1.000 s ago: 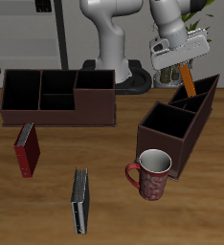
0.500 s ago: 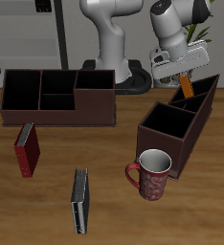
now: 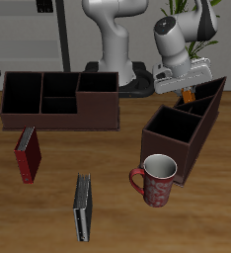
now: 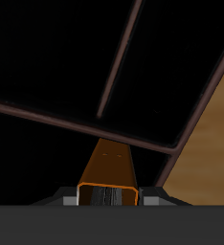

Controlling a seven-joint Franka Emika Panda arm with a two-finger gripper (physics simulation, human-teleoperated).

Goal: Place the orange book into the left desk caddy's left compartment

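Note:
The orange book is held upright in my gripper, which is shut on it. Only a small orange part shows above the wall of the left desk caddy, the dark maroon box with sloped walls. The book is lowered into the compartment at the caddy's far end. In the wrist view the orange book hangs between my fingers over the caddy's dark inside, with a thin divider and the caddy's wall around it. Whether the book touches the floor is hidden.
A long low caddy with square bins stands farther along the table. A red book and a dark grey book lie nearer the front edge. A red mug stands right beside the left caddy's near end.
My gripper has moved down with the orange book. The book, earlier higher above the caddy's far end, is now mostly sunk behind its wall.

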